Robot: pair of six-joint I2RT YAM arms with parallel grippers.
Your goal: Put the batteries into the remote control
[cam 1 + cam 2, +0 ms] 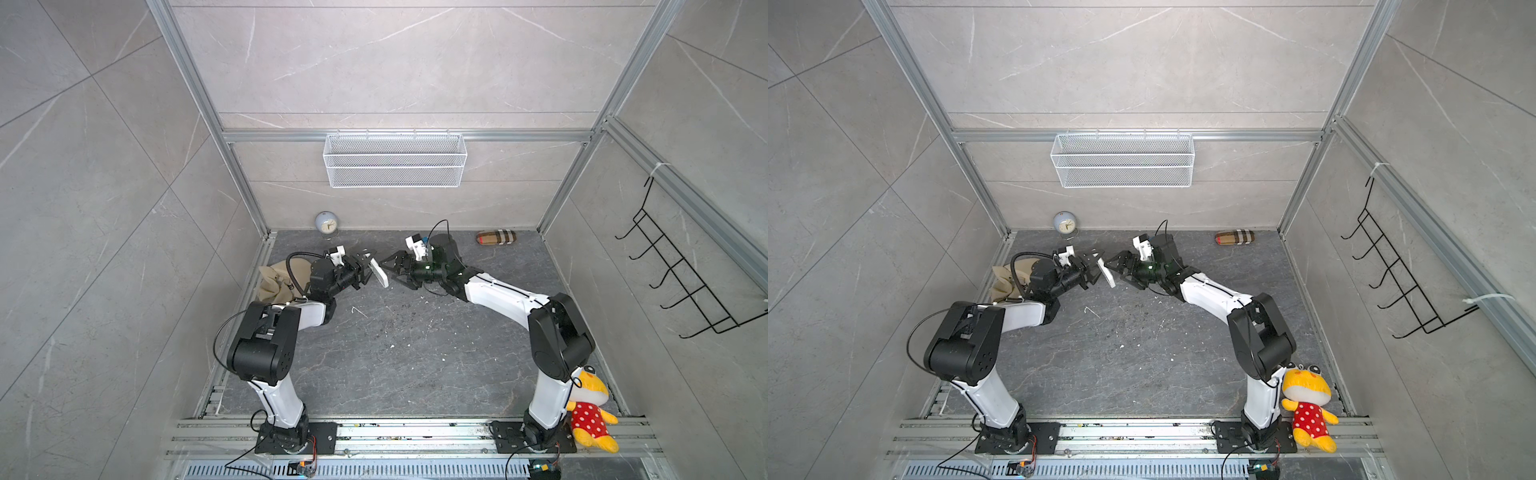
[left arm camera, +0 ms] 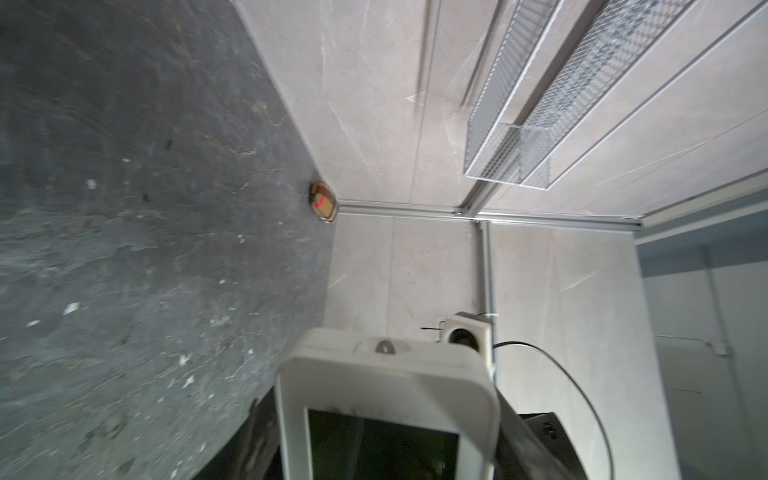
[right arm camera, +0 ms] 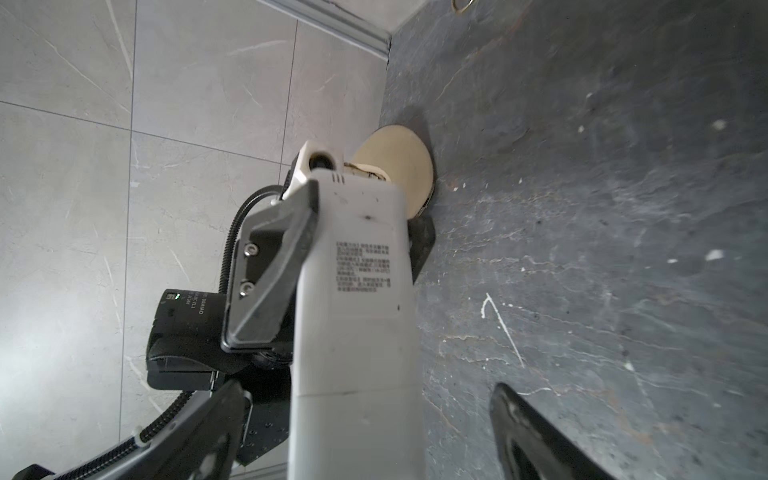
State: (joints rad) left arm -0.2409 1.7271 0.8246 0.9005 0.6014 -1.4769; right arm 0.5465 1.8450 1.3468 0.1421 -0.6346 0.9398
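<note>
Above floor [image 1: 415,365], white oblong remote control [image 1: 380,275]

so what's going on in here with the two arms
The left tool is holding the white remote control up off the dark table, gripping it near its display end. The right tool faces it with its jaws wide open on either side of the remote's other end, not touching it. No batteries show in any view, so I can't tell whether they are loaded.
</note>
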